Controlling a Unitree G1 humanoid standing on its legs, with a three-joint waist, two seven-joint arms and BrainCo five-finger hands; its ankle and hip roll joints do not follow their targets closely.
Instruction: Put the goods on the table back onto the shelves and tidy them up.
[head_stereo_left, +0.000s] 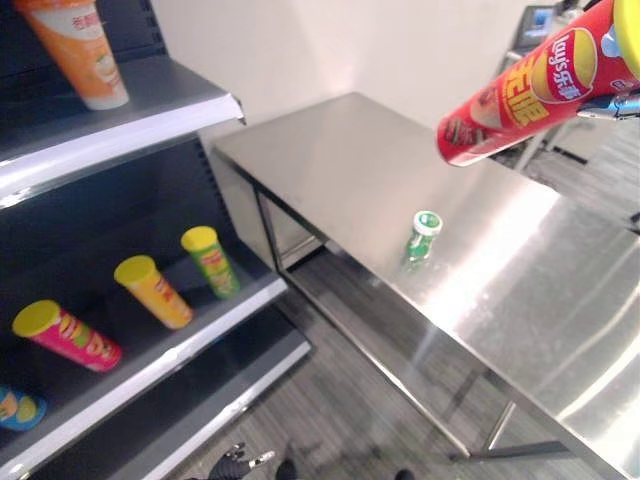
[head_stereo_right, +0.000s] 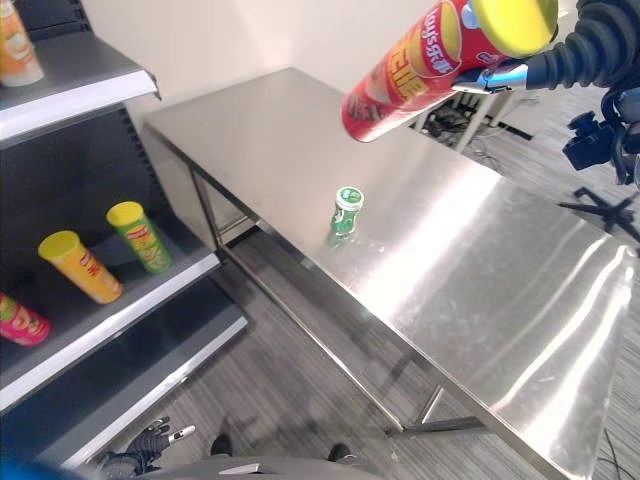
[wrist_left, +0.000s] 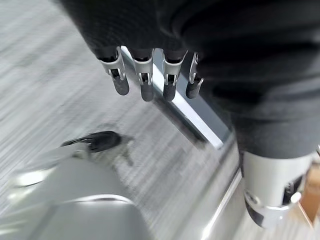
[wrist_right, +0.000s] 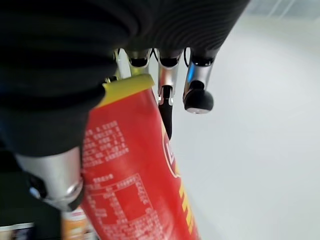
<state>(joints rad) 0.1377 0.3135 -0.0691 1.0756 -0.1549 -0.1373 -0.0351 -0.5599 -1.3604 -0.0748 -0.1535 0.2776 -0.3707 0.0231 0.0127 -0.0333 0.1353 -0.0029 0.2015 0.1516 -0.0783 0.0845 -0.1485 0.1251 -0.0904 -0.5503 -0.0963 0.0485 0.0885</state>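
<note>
My right hand (head_stereo_right: 585, 48) is shut on a red chip can (head_stereo_left: 528, 88) with a yellow lid and holds it tilted, high above the far side of the steel table (head_stereo_left: 540, 290). In the right wrist view the red can (wrist_right: 137, 175) lies along the palm, with the fingers (wrist_right: 198, 96) curled beside it. A small green can (head_stereo_right: 346, 210) stands upright near the table's front edge. My left hand (head_stereo_right: 150, 440) hangs low over the floor, open and holding nothing; its fingers (wrist_left: 145, 82) are relaxed.
The dark shelf unit (head_stereo_left: 150, 110) stands at the left. An orange can (head_stereo_left: 80, 50) is on its upper board. Green (head_stereo_left: 210, 260), yellow (head_stereo_left: 153, 291), pink (head_stereo_left: 65, 335) and blue (head_stereo_left: 15, 408) cans stand on the lower board. Dark equipment (head_stereo_right: 600, 140) stands behind the table.
</note>
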